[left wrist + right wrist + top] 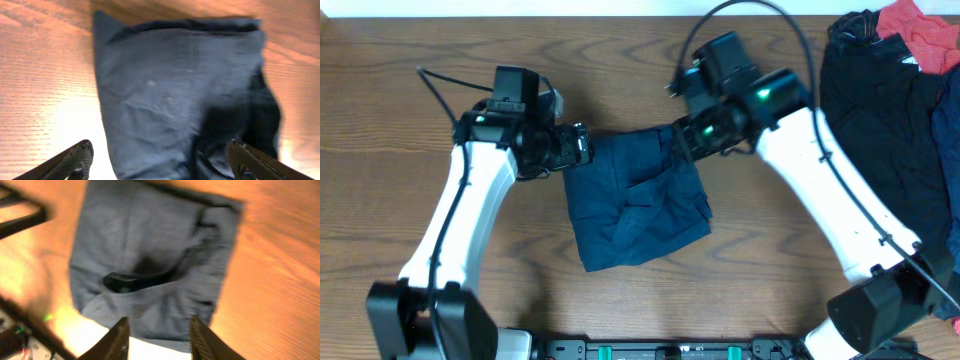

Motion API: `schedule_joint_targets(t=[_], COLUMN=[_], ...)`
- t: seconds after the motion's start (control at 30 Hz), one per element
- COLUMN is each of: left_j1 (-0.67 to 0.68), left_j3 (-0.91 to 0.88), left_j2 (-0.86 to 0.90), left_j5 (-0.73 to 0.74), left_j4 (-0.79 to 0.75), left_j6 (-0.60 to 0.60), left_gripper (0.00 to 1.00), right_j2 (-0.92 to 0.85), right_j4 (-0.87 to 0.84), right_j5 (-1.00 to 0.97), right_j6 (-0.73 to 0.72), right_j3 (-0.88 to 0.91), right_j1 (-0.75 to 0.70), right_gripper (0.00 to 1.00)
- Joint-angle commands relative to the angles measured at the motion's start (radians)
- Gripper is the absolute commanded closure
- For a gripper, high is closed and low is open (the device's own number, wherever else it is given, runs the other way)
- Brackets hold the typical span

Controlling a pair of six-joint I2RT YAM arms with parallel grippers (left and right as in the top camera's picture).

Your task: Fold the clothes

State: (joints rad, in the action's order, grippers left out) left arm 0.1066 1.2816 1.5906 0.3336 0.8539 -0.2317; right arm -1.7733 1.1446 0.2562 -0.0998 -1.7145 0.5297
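Nearest to us, our left gripper (160, 152) is hanging well above the table with its fingers spread wide and pinching nothing. It is just at the left edge of the clothes (635, 200), a dark navy-blue cotton pair of shorts. The shorts are lying in the middle of the brown wooden table (440, 40), doubled into a rough, slightly crooked rectangle with a pocket flap facing up. Our right gripper (160, 330) is sitting over the far right corner of the bundle, its fingers partly parted. As far as we can tell, no cloth is caught between them. A heap of black garments (880, 100) is lying at the table's right edge, well apart from the shorts. We are judging this to be the reach towards the shorts for a new grasp. To do it well, we are advising lowering both grippers gently so no fabric drags. We should then check that the edges line up before pressing the next crease.
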Motion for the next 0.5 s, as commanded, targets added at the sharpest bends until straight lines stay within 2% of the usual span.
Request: schedule_joint_targets(t=[0.0, 0.07, 0.2, 0.3, 0.37, 0.4, 0.43, 0.47], left_j1=[-0.004, -0.005, -0.005, -0.005, -0.005, -0.005, -0.005, -0.005], left_j3=[-0.014, -0.014, -0.014, -0.014, -0.014, -0.014, -0.014, -0.014], left_j2=[0.070, 0.111, 0.193, 0.225, 0.234, 0.235, 0.235, 0.235], left_j5=[-0.078, -0.084, -0.084, -0.083, -0.077, -0.076, -0.077, -0.076], left_j4=[-0.008, -0.011, -0.010, -0.006, -0.003, -0.002, 0.001, 0.003], left_j6=[0.005, 0.005, 0.005, 0.005, 0.005, 0.005, 0.005, 0.005], left_gripper=[0.13, 0.13, 0.13, 0.13, 0.13, 0.13, 0.13, 0.13], right_j2=[-0.063, -0.087, -0.145, -0.184, -0.214, -0.230, -0.240, -0.249], right_j4=[0.005, -0.005, -0.064, -0.097, -0.098, -0.092, -0.077, -0.048], right_j5=[0.008, -0.029, -0.077, -0.105, -0.190, -0.243, -0.286, -0.330], right_j6=[0.024, -0.012, -0.045, -0.070, -0.128, -0.163, -0.196, -0.244], right_j3=[0.034, 0.049, 0.089, 0.109, 0.114, 0.115, 0.115, 0.115], right_j1=[0.079, 0.117, 0.166, 0.177, 0.178, 0.177, 0.175, 0.173], right_gripper=[0.57, 0.52, 0.38, 0.38, 0.50, 0.63, 0.84, 0.99])
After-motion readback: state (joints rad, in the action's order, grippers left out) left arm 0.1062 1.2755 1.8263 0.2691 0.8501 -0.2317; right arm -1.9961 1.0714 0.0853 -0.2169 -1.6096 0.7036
